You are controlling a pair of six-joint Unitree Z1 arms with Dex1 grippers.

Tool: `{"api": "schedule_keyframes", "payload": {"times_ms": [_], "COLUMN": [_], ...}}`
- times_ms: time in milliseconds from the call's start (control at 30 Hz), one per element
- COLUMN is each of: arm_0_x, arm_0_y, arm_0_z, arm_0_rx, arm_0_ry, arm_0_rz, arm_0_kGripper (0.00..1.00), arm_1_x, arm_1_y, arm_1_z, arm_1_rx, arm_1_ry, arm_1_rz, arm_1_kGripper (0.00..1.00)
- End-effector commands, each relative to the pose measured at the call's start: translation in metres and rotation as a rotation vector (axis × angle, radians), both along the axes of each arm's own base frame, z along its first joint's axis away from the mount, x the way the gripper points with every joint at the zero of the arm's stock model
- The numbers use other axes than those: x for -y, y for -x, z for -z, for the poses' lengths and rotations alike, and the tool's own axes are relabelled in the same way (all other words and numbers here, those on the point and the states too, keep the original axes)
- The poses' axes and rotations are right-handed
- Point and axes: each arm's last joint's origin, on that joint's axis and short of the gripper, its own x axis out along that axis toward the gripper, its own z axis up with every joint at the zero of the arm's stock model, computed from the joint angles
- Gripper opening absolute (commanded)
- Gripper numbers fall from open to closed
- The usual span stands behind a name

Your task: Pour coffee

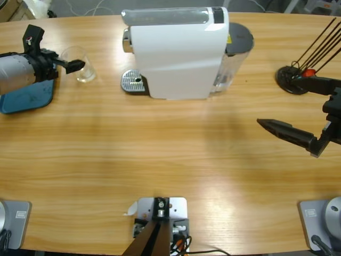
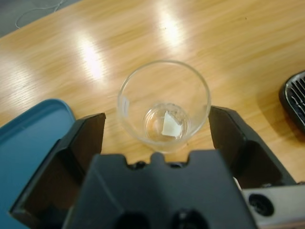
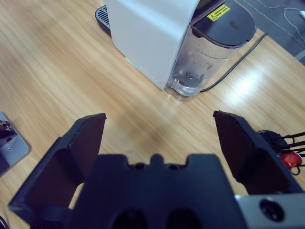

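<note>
Bench (image 1: 160, 160): long wooden top carrying everything listed. Coffee machine (image 1: 176, 50): white body near the middle of the far edge, clear water tank (image 3: 200, 67) at its rear, perforated metal drip tray (image 1: 133, 81) at its front, facing the bench's left end. Blue tray (image 1: 26, 97): flat, at the far left corner, partly under the left arm. Black stand (image 1: 292, 80): holds thin rods, near the right end. Right tool (image 3: 159, 131): jaws spread wide, holding nothing, hovering over bare wood near the right edge and looking toward the machine. Left tool (image 2: 157, 126): jaws open wide, one on each side of the glass, not yet pressing it as far as can be seen. Glass (image 2: 163, 105): clear tumbler, upright, empty apart from a pale patch at its base, standing between the blue tray and the drip tray. Step in hand, by judgement: grasping the glass to carry it under the spout. Handling advice: close evenly on the lower wall, keep it upright, lift only slightly, then set it centred on the drip tray.
</note>
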Motion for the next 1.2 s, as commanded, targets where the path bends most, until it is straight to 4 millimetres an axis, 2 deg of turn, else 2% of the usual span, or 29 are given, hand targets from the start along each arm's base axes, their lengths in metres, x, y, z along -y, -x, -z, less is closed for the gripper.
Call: {"api": "schedule_keyframes", "payload": {"times_ms": [33, 233, 500, 600, 800, 833, 900, 967, 1067, 1200], "arm_0_x": [-0.007, -0.006, -0.009, -0.010, -0.010, -0.010, -0.011, -0.013, -0.014, -0.014], "arm_0_y": [-0.012, -0.012, -0.015, -0.014, -0.013, -0.013, -0.012, -0.012, -0.011, -0.011], "arm_0_z": [0.035, 0.047, 0.048, 0.048, 0.049, 0.049, 0.049, 0.050, 0.050, 0.050], "arm_0_rx": [0.005, 0.010, 0.016, 0.019, 0.035, 0.034, 0.031, 0.029, 0.027, 0.024], "arm_0_ry": [0.022, 0.035, 0.046, 0.057, 0.065, 0.064, 0.065, 0.066, 0.072, 0.081], "arm_0_rz": [-0.011, 0.008, 0.017, 0.015, 0.013, 0.014, 0.014, 0.011, 0.027, 0.046], "arm_0_kGripper": [0.918, 0.918, 0.919, 0.991, 0.985, 0.945, 0.672, 0.562, 0.271, 0.260], "arm_1_x": [0.005, 0.004, 0.004, 0.004, 0.003, 0.003, 0.004, 0.004, 0.004, 0.004], "arm_1_y": [0.002, 0.001, 0.001, 0.001, 0.001, 0.001, 0.001, 0.001, 0.001, 0.001], "arm_1_z": [0.009, 0.010, 0.010, 0.010, 0.010, 0.010, 0.010, 0.010, 0.010, 0.010], "arm_1_rx": [-0.022, -0.025, -0.025, -0.026, -0.030, -0.030, -0.030, -0.030, -0.031, -0.032], "arm_1_ry": [-0.003, 0.000, 0.000, -0.001, 0.000, 0.000, 0.000, 0.000, 0.000, 0.002], "arm_1_rz": [0.003, 0.007, 0.007, 0.008, 0.008, 0.008, 0.008, 0.008, 0.007, 0.007], "arm_1_kGripper": [1.000, 1.000, 1.000, 1.000, 1.000, 1.000, 1.000, 1.000, 0.996, 0.991]}}
